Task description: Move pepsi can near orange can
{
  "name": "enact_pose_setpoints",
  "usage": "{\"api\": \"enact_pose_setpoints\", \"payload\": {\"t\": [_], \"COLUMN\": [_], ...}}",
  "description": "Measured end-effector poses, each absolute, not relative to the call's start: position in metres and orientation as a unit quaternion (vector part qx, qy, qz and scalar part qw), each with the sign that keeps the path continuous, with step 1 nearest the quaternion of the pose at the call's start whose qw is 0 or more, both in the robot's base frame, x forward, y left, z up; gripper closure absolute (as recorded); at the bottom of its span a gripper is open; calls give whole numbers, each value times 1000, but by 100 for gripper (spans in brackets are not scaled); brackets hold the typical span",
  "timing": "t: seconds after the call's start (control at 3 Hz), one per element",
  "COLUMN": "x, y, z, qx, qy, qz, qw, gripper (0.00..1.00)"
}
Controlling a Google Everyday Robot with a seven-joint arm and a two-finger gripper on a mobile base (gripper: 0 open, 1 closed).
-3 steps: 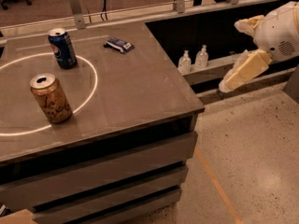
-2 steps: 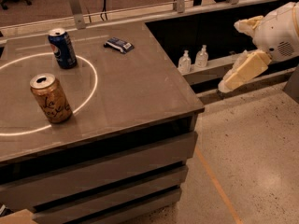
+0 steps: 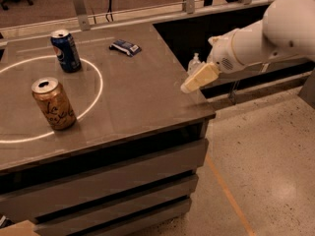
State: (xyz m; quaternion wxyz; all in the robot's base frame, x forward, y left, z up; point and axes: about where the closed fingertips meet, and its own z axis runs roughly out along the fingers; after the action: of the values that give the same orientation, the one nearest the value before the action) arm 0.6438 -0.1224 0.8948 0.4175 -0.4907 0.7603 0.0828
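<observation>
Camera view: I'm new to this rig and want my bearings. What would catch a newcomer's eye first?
The cream gripper hovers by the right edge of the table, far from both cans. On the left, the orange can stands near the front inside a bright ring of light, with the pepsi can upright behind it on the ring's far arc.

Arm (image 3: 275, 28) cut off at frame R; gripper (image 3: 199, 78) over tabletop (image 3: 142, 97) R edge. Tabletop + white circle (image 3: 101, 81) cut off at L. Bottle (image 3: 195, 61) partly hidden behind gripper. Snack pkt (image 3: 125, 47) print too small to read.
</observation>
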Motion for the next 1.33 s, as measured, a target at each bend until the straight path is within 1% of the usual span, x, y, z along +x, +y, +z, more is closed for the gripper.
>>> {"api": "enact_pose_setpoints", "payload": {"t": [0.33, 0.67, 1.0, 1.33], "x": [729, 795, 812, 809], "y": [-87, -71, -69, -17], "z": [852, 888, 976, 988], "qx": [-472, -448, -433, -480], "qy": [748, 694, 601, 573], "qz": [87, 75, 53, 86], "qw": [458, 558, 669, 658], "gripper": [0, 0, 0, 0]}}
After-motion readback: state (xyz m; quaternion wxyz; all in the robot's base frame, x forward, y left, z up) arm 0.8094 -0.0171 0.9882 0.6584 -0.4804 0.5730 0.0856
